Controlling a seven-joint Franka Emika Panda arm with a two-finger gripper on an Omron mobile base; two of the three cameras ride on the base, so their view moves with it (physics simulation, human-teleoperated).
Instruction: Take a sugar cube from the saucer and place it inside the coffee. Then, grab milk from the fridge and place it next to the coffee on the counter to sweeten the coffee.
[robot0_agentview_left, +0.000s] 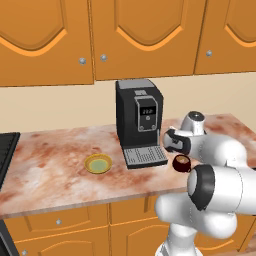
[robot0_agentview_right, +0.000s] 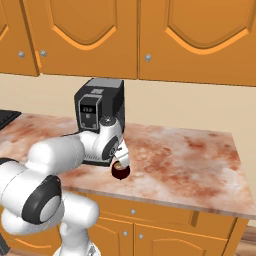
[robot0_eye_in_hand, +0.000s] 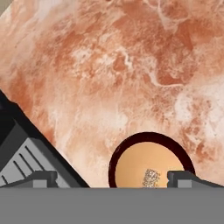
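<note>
Bench (robot0_agentview_left: 60, 165): long worktop, mottled pinkish-brown marble pattern, smooth, over orange wooden cabinets with small silver knobs.

Coffee (robot0_eye_in_hand: 151, 164): squat round cup, dark maroon rim, flat light-brown liquid inside; stands on the bench just beside the drip tray of the coffee machine (robot0_agentview_left: 138, 120).

Sugar cube (robot0_eye_in_hand: 151, 178): tiny pale speckled square lying in the coffee's liquid.

Saucer (robot0_agentview_left: 98, 163): round shallow dish, yellow rim, olive-green centre; on the bench on the far side of the coffee machine from the cup, apart from both.

Coffee machine: tall black boxy body, grey front panel with small display, ribbed grey drip tray.

Pincer (robot0_eye_in_hand: 112, 178): directly above the coffee, jaws spread wide, holding nothing; dark blocky fingertips (robot0_eye_in_hand: 181, 177).
</note>
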